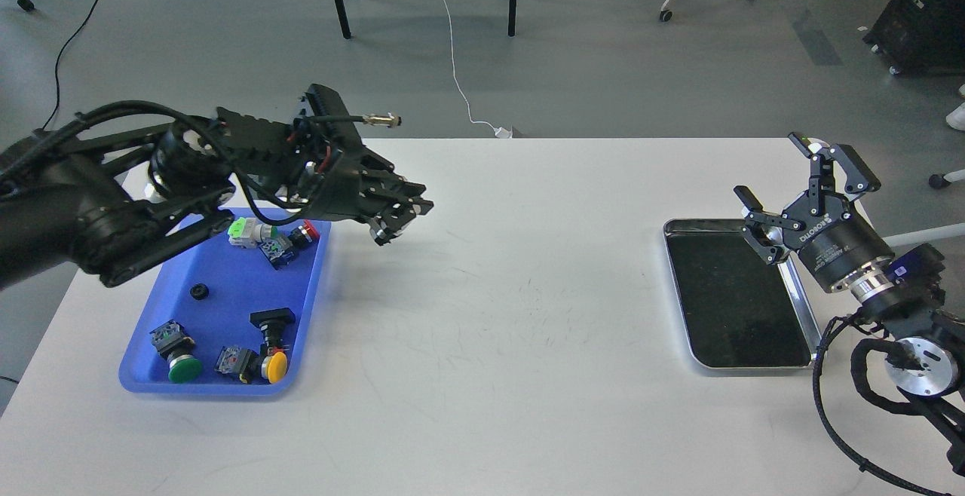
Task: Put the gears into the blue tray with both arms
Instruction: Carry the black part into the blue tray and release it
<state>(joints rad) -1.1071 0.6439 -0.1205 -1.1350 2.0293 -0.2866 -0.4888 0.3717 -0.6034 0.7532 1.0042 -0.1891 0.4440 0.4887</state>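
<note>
The blue tray (226, 274) lies at the table's left. One small black gear (200, 291) rests on its floor among push-button switches. My left gripper (390, 226) hangs above the table just past the tray's far right corner. Its fingers are shut, and a small dark gear (383, 237) seems to be pinched at their tips. My right gripper (771, 169) stands open with nothing in it, above the far right corner of the silver tray (801, 296).
Several switches lie in the blue tray, among them a green-capped one (181, 365), a yellow-capped one (275, 364) and a red one (304, 233). The silver tray's black lining is bare. A cable plug (381, 119) sticks out from my left wrist.
</note>
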